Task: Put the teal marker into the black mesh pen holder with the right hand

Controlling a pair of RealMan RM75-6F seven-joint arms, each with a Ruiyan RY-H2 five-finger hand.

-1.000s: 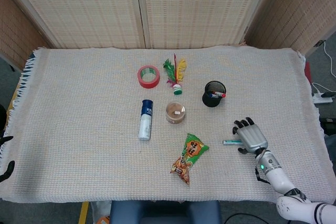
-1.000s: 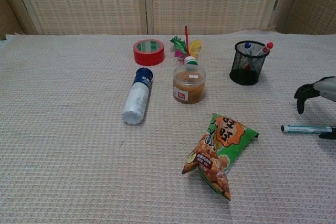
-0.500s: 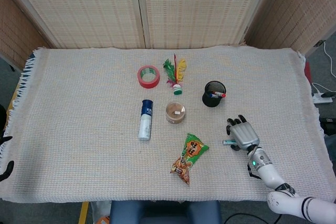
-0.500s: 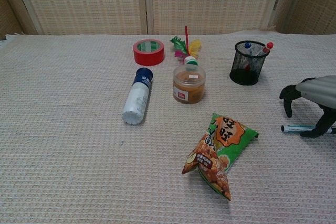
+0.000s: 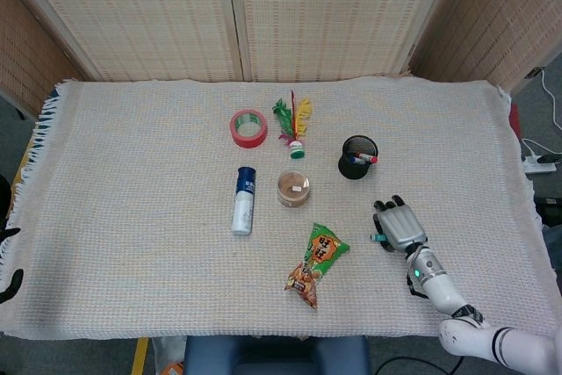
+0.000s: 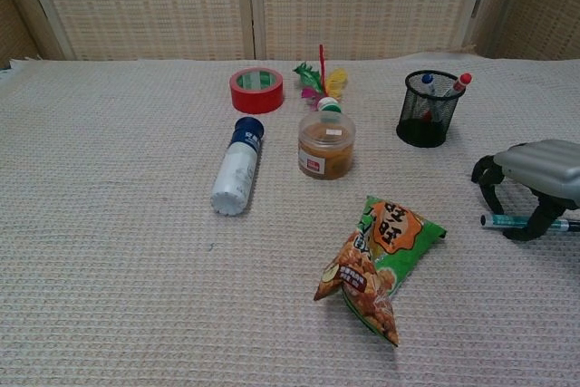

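Observation:
The teal marker [image 6: 504, 221] lies flat on the woven cloth at the right; only its tip [image 5: 378, 237] shows in the head view. My right hand [image 6: 533, 178] [image 5: 399, 226] hovers low over it, palm down. Its fingers curve down on the far side and the thumb touches the cloth on the near side, so the marker lies between them and is not lifted. The black mesh pen holder [image 6: 426, 108] [image 5: 357, 157] stands upright beyond the hand, with red- and blue-capped pens in it. Only dark fingertips of my left hand [image 5: 9, 283] show at the table's left edge, spread and holding nothing.
A green and orange snack bag [image 6: 379, 260] lies just left of the marker. Further left and back are a brown jar [image 6: 325, 147], a white bottle with a blue cap [image 6: 237, 166], a red tape roll [image 6: 256, 90] and a feathered shuttlecock [image 6: 322, 83].
My right hand has moved left over the marker and lowered. Its fingers have curled down around the marker. The marker has shifted slightly left.

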